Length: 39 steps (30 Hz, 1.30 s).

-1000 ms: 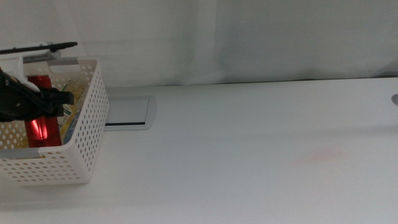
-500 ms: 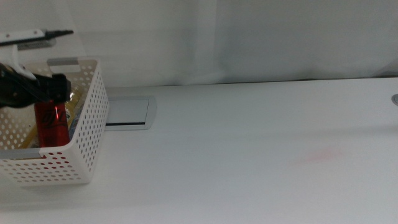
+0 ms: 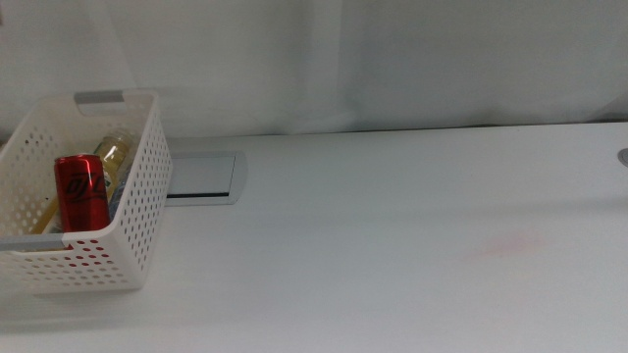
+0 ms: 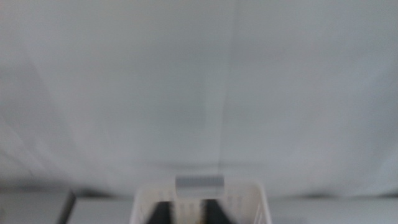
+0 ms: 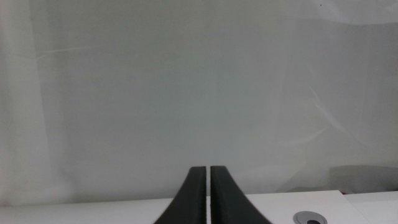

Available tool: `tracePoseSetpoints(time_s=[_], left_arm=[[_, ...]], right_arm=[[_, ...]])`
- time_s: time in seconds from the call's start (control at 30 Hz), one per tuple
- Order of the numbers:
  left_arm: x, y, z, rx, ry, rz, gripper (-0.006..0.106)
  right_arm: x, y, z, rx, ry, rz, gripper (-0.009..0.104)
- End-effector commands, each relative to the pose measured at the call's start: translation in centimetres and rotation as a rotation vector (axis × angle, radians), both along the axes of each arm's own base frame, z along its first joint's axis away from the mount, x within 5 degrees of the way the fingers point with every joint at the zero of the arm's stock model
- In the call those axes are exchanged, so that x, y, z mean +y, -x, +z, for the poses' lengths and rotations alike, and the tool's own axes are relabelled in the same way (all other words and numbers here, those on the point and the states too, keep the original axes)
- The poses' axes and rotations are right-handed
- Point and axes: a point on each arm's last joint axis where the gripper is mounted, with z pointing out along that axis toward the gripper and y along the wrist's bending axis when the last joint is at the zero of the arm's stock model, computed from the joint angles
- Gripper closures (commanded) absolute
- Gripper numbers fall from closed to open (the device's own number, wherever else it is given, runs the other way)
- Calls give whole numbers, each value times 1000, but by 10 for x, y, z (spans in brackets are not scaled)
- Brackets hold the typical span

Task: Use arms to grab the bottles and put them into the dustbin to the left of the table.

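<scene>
We see the table (image 3: 392, 255) bare in front | red can (image 3: 82, 192) upright in the dustbin (image 3: 137, 206) at the left edge, yellow-liquid bottle (image 3: 113, 157) lying behind it | grey panel (image 3: 201, 176) just beside the dustbin | left hand (image 4: 185, 213) above the dustbin, slightly parted, holding nothing | right hand (image 5: 208, 194) pressed together, empty.

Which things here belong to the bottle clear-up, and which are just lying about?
Job:
- red soda can, upright in the dustbin
- yellow-liquid bottle, in the dustbin behind the can
- left gripper, above the dustbin
- right gripper, waiting, jaws together

Lying about:
- grey panel set into the table
- faint pink smudge on the table
</scene>
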Motion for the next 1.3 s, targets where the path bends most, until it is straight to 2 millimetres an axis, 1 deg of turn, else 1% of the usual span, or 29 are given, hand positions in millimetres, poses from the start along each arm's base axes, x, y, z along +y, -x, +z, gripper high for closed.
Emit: tracePoseSetpoints(time_s=[0.0, 0.03, 0.13, 0.2, 0.27, 0.33, 0.4, 0.53, 0.6, 0.63, 0.7, 0.77, 0.87, 0.97, 1.07, 1.27], left_arm=[[-4, 29, 21, -68, 5, 0, 99], [-6, 42, 29, -95, -1, -2, 103], [-10, 75, 44, -153, -11, -2, 103], [-13, 96, 49, -194, -5, -6, 103], [-18, 116, 47, -226, 13, -20, 103], [-22, 132, 38, -252, 30, -43, 103], [-26, 145, 24, -286, 25, -72, 103], [-31, 169, -19, -361, 5, -96, 103], [-32, 178, -38, -395, 20, -91, 103], [-33, 186, -60, -423, 57, -84, 103], [-34, 191, -81, -438, 82, -76, 103], [-33, 193, -106, -437, 79, -62, 103], [-33, 195, -141, -404, 99, -52, 103], [-34, 196, -170, -368, 161, -48, 103], [-33, 196, -190, -353, 158, -42, 103], [-32, 195, -208, -339, 160, -26, 103]], right_arm=[[0, 1, -1, -2, 10, -4, 98], [0, 1, -1, -2, 10, -4, 98], [0, 1, -1, -2, 10, -4, 98], [0, 1, -1, -2, 10, -4, 98], [0, 1, -1, -2, 10, -4, 98], [0, 1, -1, -2, 10, -4, 98], [0, 1, -1, -2, 10, -4, 98], [0, 1, -1, -2, 10, -4, 98], [0, 1, -1, -2, 10, -4, 98], [0, 1, -1, -2, 10, -4, 98], [0, 1, -1, -2, 10, -4, 98], [0, 1, -1, -2, 10, -4, 98], [0, 1, -1, -2, 10, -4, 98], [0, 1, -1, -2, 10, -4, 98], [0, 1, -1, -2, 10, -4, 98], [0, 1, -1, -2, 10, -4, 98]])
